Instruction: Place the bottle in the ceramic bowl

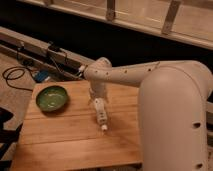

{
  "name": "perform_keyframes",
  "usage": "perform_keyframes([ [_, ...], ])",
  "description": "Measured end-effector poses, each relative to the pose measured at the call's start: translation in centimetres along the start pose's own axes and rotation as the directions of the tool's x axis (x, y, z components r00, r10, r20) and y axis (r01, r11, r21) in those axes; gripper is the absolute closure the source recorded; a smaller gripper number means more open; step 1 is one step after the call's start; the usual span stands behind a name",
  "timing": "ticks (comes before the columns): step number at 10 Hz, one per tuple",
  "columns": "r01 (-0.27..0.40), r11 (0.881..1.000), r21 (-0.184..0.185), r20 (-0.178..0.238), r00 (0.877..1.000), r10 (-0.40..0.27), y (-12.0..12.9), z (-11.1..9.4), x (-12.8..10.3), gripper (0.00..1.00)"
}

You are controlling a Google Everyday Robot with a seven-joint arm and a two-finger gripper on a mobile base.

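The bottle point(102, 118) is a slim white shape lying on the wooden table point(60, 140), its narrow cap pointing toward the front edge. My gripper point(96, 101) hangs from the white arm straight over the bottle's far end. I cannot make out whether it is touching the bottle or has hold of it. The ceramic bowl point(52, 98), green and round, sits at the table's left rear corner with nothing in it, about a bowl's width left of the gripper.
The robot's large white body point(172, 125) fills the right side and covers that end of the table. Black cables point(15, 77) and a blue item point(42, 76) lie on the floor behind the table's left. A dark wall and rail run behind.
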Motion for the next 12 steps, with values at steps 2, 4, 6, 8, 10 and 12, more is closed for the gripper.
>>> perform_keyframes([
  [2, 0.006, 1.000, 0.001, -0.030, 1.000, -0.006, 0.3, 1.6, 0.3, 0.35],
  [4, -0.002, 1.000, -0.007, -0.051, 0.999, 0.001, 0.1, 2.5, 0.5, 0.35],
  [6, -0.014, 1.000, -0.009, -0.084, 0.996, 0.013, -0.1, 4.2, 0.9, 0.35],
  [8, -0.030, 0.999, -0.013, -0.112, 0.993, 0.028, -0.4, 5.8, 1.4, 0.35],
  [10, -0.069, 0.997, -0.025, -0.143, 0.988, 0.064, -1.3, 7.9, 2.0, 0.35],
  [12, -0.087, 0.995, -0.040, -0.159, 0.984, 0.080, -1.7, 8.6, 2.3, 0.36],
])
